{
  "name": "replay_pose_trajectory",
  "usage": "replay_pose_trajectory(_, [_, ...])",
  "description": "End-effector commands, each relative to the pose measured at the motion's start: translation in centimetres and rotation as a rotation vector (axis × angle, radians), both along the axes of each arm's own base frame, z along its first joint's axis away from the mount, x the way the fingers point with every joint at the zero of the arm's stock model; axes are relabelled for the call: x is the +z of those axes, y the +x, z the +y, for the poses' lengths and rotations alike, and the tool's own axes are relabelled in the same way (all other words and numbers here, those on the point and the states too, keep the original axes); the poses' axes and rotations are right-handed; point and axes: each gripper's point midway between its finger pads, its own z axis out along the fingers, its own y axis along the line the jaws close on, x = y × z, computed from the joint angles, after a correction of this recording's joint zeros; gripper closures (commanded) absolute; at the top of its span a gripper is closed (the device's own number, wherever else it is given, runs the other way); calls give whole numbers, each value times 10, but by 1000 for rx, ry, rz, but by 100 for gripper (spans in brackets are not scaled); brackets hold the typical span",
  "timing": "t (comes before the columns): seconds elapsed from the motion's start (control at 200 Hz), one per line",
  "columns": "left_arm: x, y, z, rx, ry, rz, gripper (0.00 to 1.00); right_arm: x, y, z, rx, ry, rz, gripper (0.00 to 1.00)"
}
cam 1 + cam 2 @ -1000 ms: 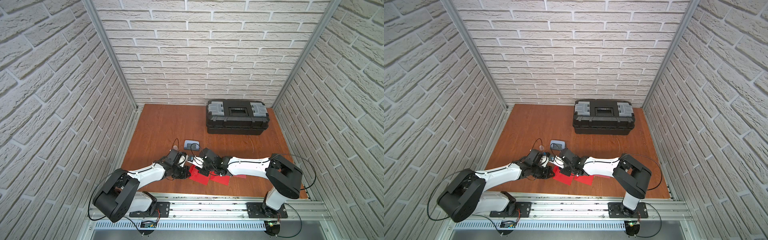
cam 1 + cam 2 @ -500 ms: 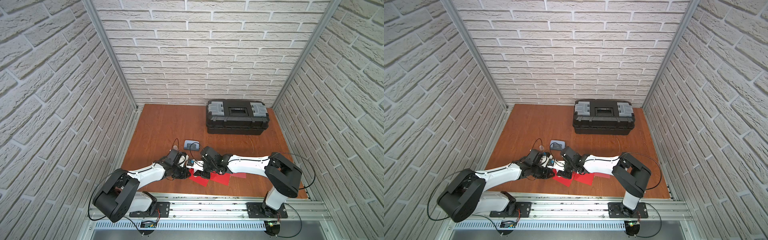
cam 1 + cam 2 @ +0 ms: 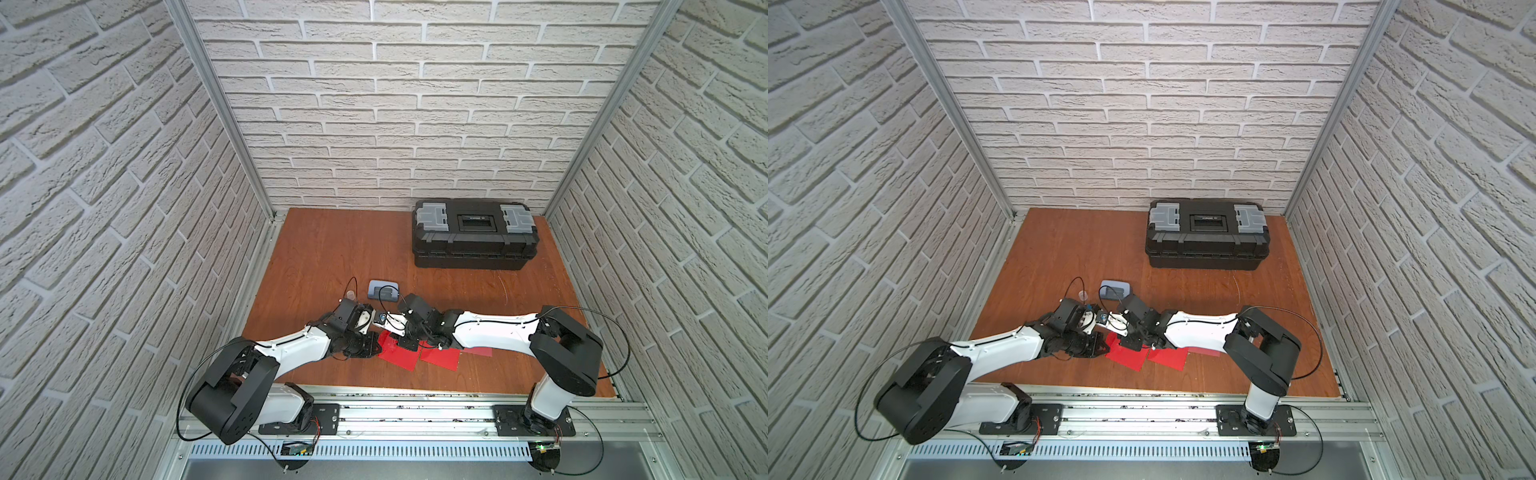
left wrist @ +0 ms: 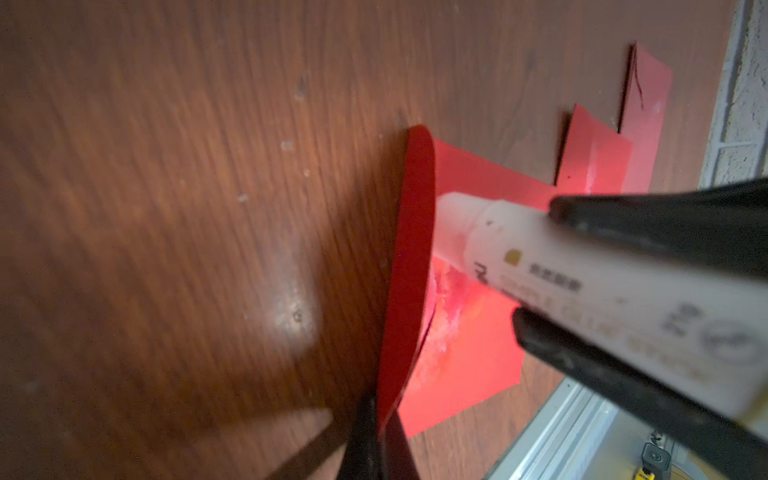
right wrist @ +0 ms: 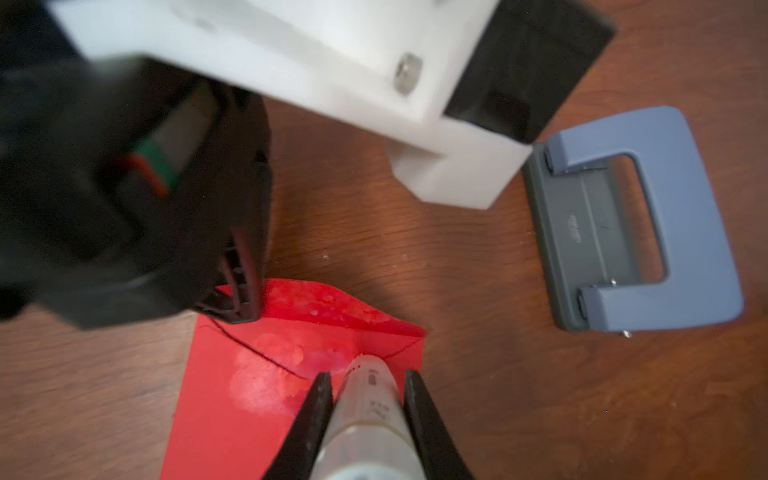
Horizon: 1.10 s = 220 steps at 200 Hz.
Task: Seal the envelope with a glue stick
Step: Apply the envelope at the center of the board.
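**A:** Left claw, state?
**B:** It was pinched shut on the edge of the flap and held it up off the envelope body.
**A:** Right claw?
**B:** It was clamped on the glue stick, with both fingers against the barrel. The cap was off. The tip touched the envelope just inside the fold, beside the raised flap.
**A:** Materials?
**B:** The envelope was thin glossy red paper with a rounded flap and whitish smears along the fold. The stick was a smooth white cylinder, its print too blurred to read. The table was brown wood grain with a few pale specks.
**A:** Rest, left to right?
**B:** A small translucent cap-shaped piece stood beyond the left wrist. Next came a grey-blue hole punch, lying flat and apart from the envelope. More red paper pieces lay partly under the right arm. A black plastic toolbox with grey latches sat at the back right.
**A:** Contents?
**B:** The toolbox lid was shut, so nothing inside showed. I couldn't tell what was in the envelope either.
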Motion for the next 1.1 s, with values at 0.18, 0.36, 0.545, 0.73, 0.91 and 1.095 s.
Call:
replay_pose_trajectory(0.18, [-22,-15,20,14,98,73,100,-37,-85,-10,243,-62,415,97])
replay_pose_trajectory(0.36, [-22,-16,21,14,96,74,100,-46,-2,-45,-90,-252,39,97])
replay_pose_trajectory(0.545, [-23,-17,20,11,95,81,100,-40,14,-58,-178,-284,-48,97])
replay_pose_trajectory(0.73, [-23,-16,21,16,97,78,100,-42,-44,-35,84,-162,178,97])
replay_pose_trajectory(0.91, [-24,-16,21,16,97,81,100,-35,-97,-18,277,-54,432,97])
replay_pose_trajectory(1.095, [-23,-16,21,17,97,78,100,-50,-41,-36,56,-177,185,97])
